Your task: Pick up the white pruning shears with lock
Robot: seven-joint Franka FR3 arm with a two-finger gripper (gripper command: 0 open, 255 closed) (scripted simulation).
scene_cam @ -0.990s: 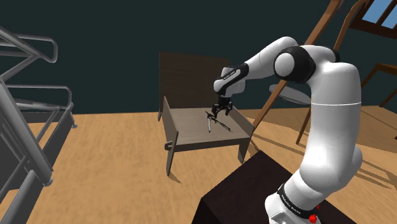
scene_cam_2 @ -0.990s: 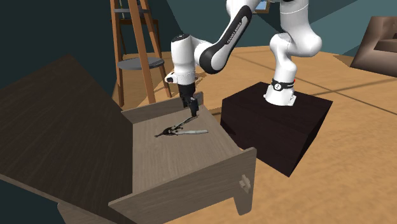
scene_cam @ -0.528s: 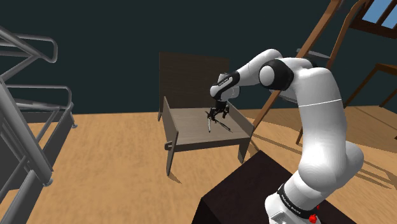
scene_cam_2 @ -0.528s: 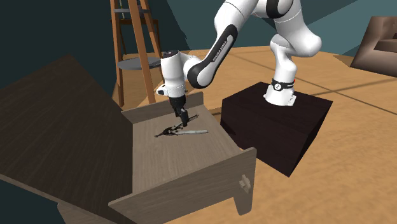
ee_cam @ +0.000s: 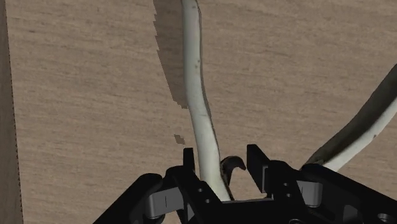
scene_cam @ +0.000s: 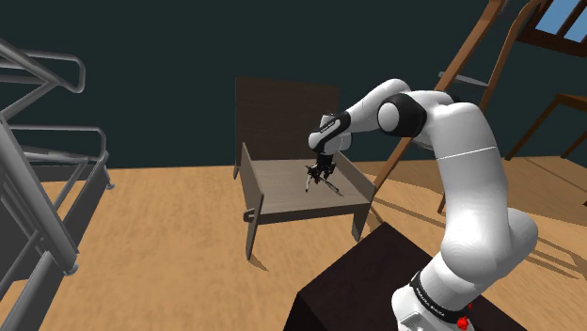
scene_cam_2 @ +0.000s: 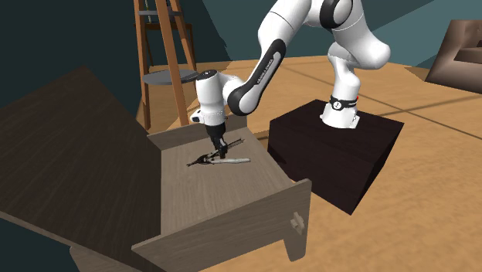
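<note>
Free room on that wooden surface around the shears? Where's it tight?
Biggest bare patch: the wooden surface between the shears and the front wall, second exterior view. A narrower strip runs beside the tall dark panel. Crowded: the far end by the low back wall, where the gripper stands over the shears, jaws open astride one handle.

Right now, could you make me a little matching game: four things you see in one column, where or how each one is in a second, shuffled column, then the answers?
Things
1. white-handled pruning shears
2. black two-finger pincer
3. dark box stand
4. brown wooden ladder

Places or states
A. on the wooden floor, carrying the white arm
B. lying flat in the grey-brown wooden drawer
C. standing beyond the drawer in the second exterior view
D. open, one white handle between its fingers

Pairs: 1-B; 2-D; 3-A; 4-C.
</note>
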